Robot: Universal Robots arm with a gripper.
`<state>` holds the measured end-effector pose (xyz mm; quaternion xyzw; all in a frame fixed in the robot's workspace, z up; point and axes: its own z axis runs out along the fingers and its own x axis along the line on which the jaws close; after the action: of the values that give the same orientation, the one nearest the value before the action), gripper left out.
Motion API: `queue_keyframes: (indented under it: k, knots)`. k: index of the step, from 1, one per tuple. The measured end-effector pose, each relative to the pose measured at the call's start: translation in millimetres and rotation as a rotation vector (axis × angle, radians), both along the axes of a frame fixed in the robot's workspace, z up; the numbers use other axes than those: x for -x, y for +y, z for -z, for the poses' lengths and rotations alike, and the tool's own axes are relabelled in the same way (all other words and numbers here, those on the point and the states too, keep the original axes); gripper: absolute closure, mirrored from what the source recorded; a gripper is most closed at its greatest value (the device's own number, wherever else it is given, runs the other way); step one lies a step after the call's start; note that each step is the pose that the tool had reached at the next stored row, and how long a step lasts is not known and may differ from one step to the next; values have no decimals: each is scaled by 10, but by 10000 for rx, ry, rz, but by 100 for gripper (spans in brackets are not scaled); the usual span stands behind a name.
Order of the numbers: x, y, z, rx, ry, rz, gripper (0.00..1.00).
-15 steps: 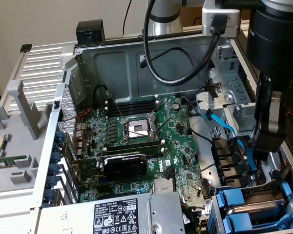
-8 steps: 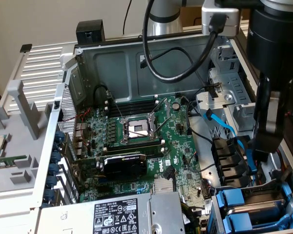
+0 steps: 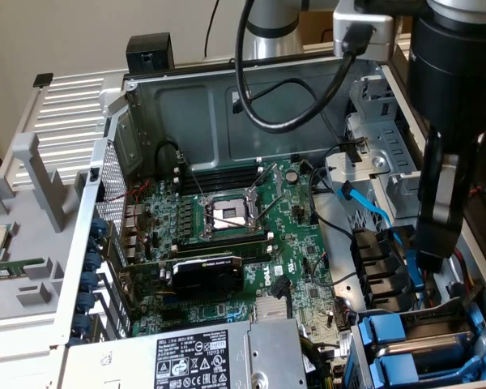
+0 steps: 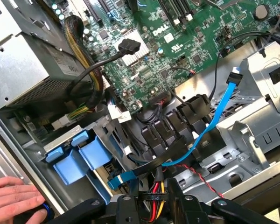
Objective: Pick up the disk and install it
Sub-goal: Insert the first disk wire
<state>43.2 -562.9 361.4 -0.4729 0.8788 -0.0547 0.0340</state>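
Note:
My gripper (image 3: 432, 261) hangs low at the exterior view's right, just above the drive bay. In the wrist view the gripper (image 4: 154, 205) has its black fingers (image 4: 127, 206) closed on a small black power plug (image 4: 154, 198) with red, yellow and black wires. Beside it two blue tray handles (image 4: 79, 158) stick out of the bay. In the exterior view a grey slab (image 3: 425, 350) lies inside a blue frame (image 3: 386, 334). No label shows on it, so I cannot tell whether it is the disk.
A person's hand (image 4: 14, 198) rests at the case edge near the blue handles. A light-blue data cable (image 4: 210, 128) loops over black cable clips (image 3: 381, 263). The silver power-supply box (image 3: 202, 356) and the green motherboard (image 3: 227, 243) lie beside the bay.

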Motion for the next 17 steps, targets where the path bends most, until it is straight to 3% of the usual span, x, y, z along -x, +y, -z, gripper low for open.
queue_keyframes:
  k: [9,17]
  knots:
    - [4,0,10,-1,-1,1019,65]
    - [2,48,15,-3,-1,1205,65]
